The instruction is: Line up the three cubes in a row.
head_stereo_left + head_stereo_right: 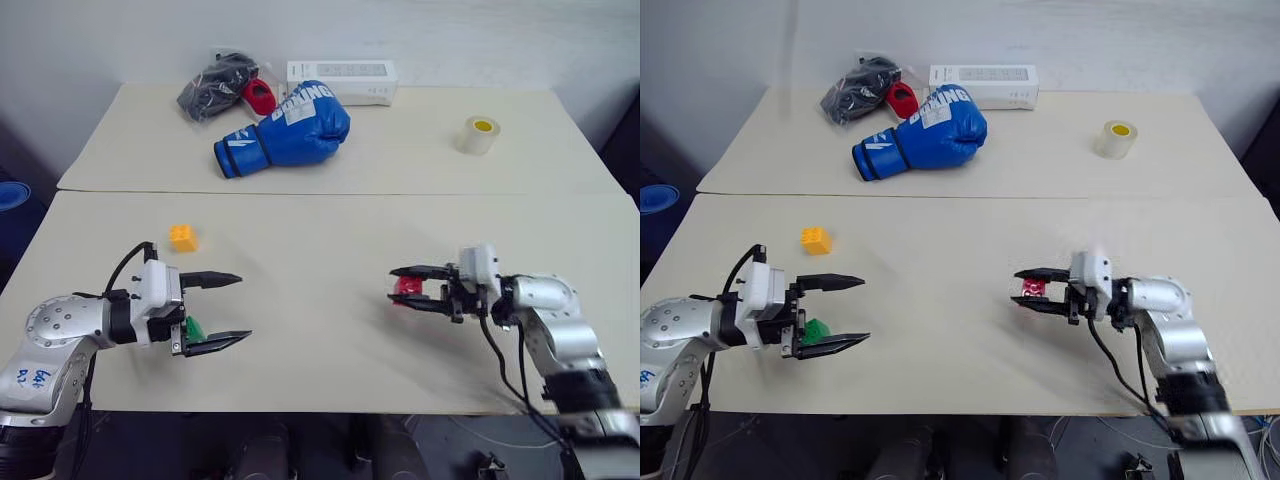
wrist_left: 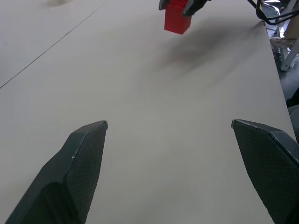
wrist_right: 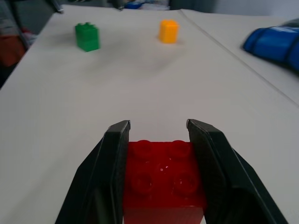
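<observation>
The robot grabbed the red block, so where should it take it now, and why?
Probably toward the robot's left. The right gripper is shut on the red cube, lifted off the table, while the green cube and orange-yellow cube sit together far across, so a row is easiest built beside them.

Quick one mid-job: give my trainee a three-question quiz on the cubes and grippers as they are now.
1. True or false: the right gripper is shut on the red cube.
2. Which cube sits beside the left gripper? A) green cube B) orange-yellow cube C) red
3. Fill in: the left gripper's fingers are ____.

Key: 1 true; 2 A; 3 open
</observation>
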You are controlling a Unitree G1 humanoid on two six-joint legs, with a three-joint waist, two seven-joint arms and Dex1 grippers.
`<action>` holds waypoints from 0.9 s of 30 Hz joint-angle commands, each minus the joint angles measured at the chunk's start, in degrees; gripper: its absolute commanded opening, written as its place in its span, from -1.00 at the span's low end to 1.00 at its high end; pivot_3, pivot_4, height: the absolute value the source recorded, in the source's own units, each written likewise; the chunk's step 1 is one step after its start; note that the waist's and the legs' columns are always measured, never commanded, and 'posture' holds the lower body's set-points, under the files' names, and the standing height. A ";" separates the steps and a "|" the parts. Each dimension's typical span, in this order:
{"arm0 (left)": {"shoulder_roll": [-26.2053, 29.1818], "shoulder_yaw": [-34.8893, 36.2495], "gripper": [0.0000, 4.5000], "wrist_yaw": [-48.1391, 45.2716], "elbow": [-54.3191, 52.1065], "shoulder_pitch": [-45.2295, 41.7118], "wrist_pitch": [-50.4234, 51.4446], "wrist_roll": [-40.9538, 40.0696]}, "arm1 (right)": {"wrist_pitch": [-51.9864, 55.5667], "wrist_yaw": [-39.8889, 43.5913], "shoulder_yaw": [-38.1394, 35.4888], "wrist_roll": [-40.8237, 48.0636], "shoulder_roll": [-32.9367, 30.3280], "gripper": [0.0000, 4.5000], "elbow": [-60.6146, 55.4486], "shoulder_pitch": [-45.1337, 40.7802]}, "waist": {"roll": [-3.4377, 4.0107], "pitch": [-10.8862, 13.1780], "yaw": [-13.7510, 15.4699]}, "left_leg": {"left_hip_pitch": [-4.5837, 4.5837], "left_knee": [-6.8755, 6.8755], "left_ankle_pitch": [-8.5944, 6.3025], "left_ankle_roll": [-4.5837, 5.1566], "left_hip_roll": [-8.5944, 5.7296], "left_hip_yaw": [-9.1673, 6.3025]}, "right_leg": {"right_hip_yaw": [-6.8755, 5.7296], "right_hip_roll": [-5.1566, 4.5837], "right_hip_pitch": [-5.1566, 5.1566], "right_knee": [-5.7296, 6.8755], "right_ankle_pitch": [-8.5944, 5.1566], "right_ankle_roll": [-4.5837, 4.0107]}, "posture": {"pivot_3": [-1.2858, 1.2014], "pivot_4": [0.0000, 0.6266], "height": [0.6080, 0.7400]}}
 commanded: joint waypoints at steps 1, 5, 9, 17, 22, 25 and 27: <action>0.55 1.10 1.00 -0.42 -1.05 -0.03 -0.08 -0.59 | -7.18 9.38 1.57 -1.52 1.72 -0.33 12.83 -6.03 | -0.02 0.00 0.16 | 0.01 0.01 0.00 0.00 0.00 -0.02 | -0.03 0.00 0.03 -0.02 0.00 0.00 | 0.03 -0.52 1.00; 1.27 2.20 1.00 -0.42 -1.98 0.49 0.92 -1.13 | -11.57 11.46 4.45 -2.30 3.01 -0.33 22.87 -10.71 | -0.02 0.00 0.12 | -0.04 0.07 0.02 0.04 -0.04 -0.03 | -0.05 -0.06 0.04 -0.03 0.01 0.02 | 0.03 -0.52 1.00; 1.70 3.20 1.00 -0.34 -2.54 1.18 1.69 -1.35 | -14.14 11.46 7.04 -2.08 3.14 -0.33 27.23 -11.98 | -0.01 0.00 -0.02 | -0.03 0.08 0.03 0.02 -0.04 -0.05 | -0.06 -0.07 0.05 -0.03 0.01 0.02 | 0.03 -0.52 1.00; 1.75 5.01 1.00 -0.07 -0.96 0.76 1.63 -1.29 | -13.69 11.45 6.12 -2.04 4.37 0.06 30.97 -13.37 | -0.05 -0.03 -0.17 | 0.07 0.10 0.07 -0.06 -0.02 -0.11 | -0.05 -0.07 0.15 0.03 0.01 0.02 | 0.03 -0.52 1.00; 1.46 9.46 1.00 0.66 0.29 3.61 2.75 -2.50 | -15.54 11.46 4.61 0.57 1.74 0.80 27.44 -12.93 | -0.02 -0.01 -0.17 | -0.01 0.10 0.07 -0.07 -0.02 -0.12 | -0.07 -0.07 0.09 0.01 0.01 0.02 | 0.03 -0.52 1.00; 3.77 14.83 1.00 -1.47 2.82 8.95 2.81 -1.24 | -13.39 11.45 1.69 3.76 -1.23 0.99 20.93 -9.95 | 0.00 0.00 -0.16 | -0.03 0.10 0.06 -0.06 -0.02 -0.14 | -0.08 -0.08 0.07 -0.01 0.01 0.02 | 0.03 -0.52 1.00; 4.55 20.67 1.00 -2.03 6.57 12.66 2.96 -1.14 | -13.56 11.22 -1.54 5.39 -2.87 0.99 16.29 -6.50 | 0.00 0.01 -0.12 | -0.03 0.09 0.05 -0.09 0.00 -0.16 | -0.10 -0.05 0.07 -0.06 0.01 0.02 | 0.03 -0.52 1.00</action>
